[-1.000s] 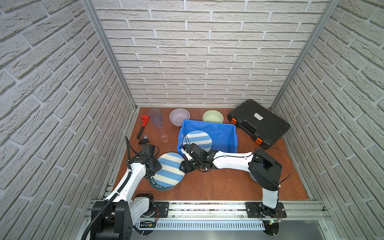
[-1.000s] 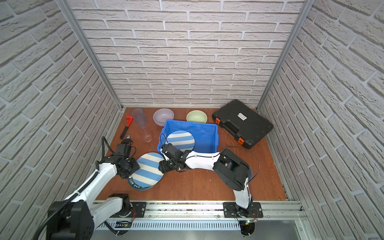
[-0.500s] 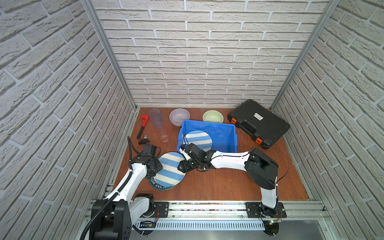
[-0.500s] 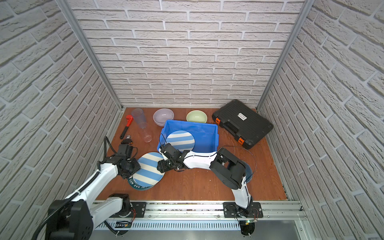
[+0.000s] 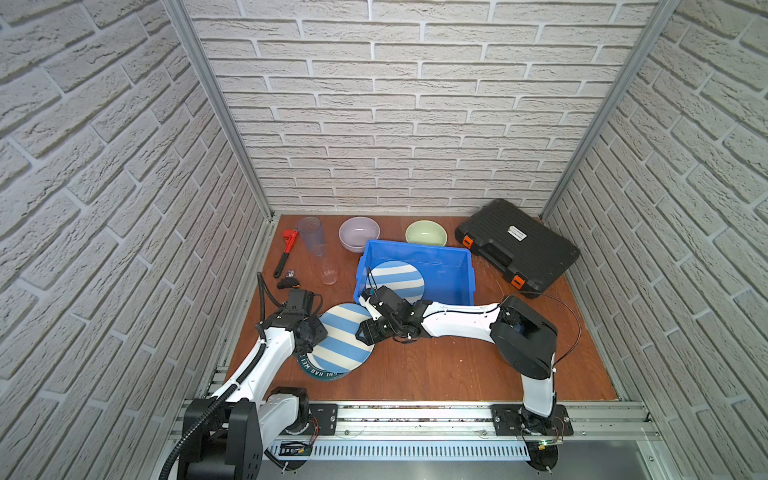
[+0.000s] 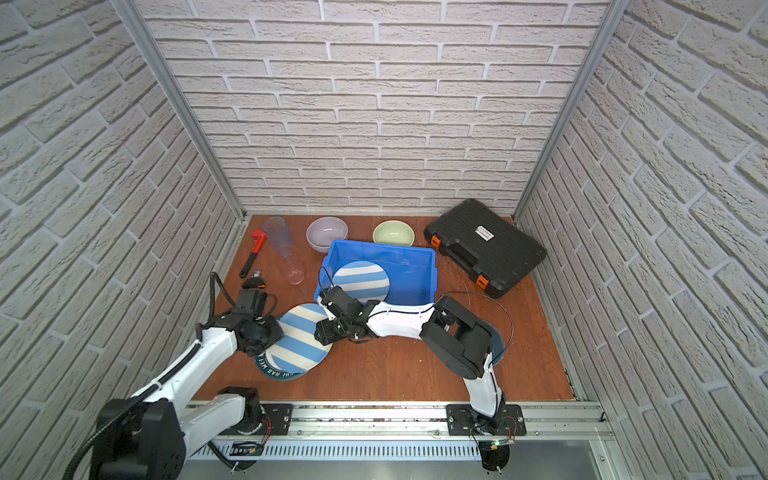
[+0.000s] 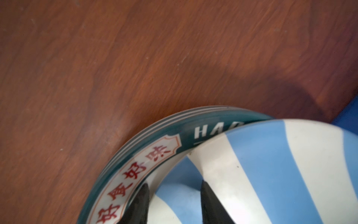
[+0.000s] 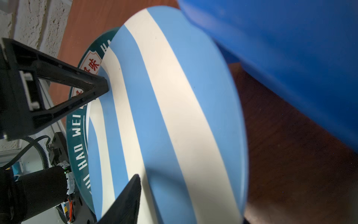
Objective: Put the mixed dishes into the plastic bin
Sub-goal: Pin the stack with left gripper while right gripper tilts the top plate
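The striped plate [image 5: 343, 338] was round, banded in broad pale-blue and white stripes that ran aslant in both top views (a round dish has no long axis to speak of). It sat tilted, face up. Its low edge rested on the teal lettered plate [image 7: 170, 131] lying flat on the desk [image 5: 436, 365]. Its raised edge pointed toward the near left corner of the blue plastic bin [image 5: 415, 249], close beside it but outside it. The left hand [image 7: 175, 203] stood spread astride the low rim, one finger [image 7: 210, 205] over the striped face and the other outside it. The right hand [image 8: 120, 131] was spread wide at the raised side, one tip at the rim and the other across the face. A second striped plate [image 5: 397, 280] leaned inside the bin.
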Tool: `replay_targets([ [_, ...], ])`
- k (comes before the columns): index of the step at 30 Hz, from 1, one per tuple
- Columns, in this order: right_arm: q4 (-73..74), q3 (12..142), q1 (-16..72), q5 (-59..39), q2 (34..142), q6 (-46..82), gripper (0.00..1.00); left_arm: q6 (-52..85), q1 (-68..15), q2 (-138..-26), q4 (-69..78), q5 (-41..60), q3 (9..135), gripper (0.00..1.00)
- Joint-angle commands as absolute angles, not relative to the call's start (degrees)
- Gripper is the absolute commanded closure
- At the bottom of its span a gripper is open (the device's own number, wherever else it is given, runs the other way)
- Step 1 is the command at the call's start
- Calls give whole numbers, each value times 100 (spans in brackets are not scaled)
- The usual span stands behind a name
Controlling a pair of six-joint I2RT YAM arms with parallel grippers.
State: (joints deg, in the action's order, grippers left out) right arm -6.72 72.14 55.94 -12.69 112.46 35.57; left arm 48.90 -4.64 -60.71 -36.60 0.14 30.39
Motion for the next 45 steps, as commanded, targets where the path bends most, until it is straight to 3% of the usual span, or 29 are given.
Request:
replay_targets([
  [1,-708,7380,5673,-1206,10899,3471,47,4809,-507,-6130,-3612,49,2814,56],
  [13,-932,7462,5715,-1081,10714,3390,53,4764,-569,-6177,-3489,177,2765,58],
  [29,-879,7584,5713,-1121,10653,3357,72,4764,-659,-6065,-3449,394,2795,60],
  [45,-857,7603,5722,-1156,10613,3423,85,4855,-683,-5819,-3551,363,2773,61],
])
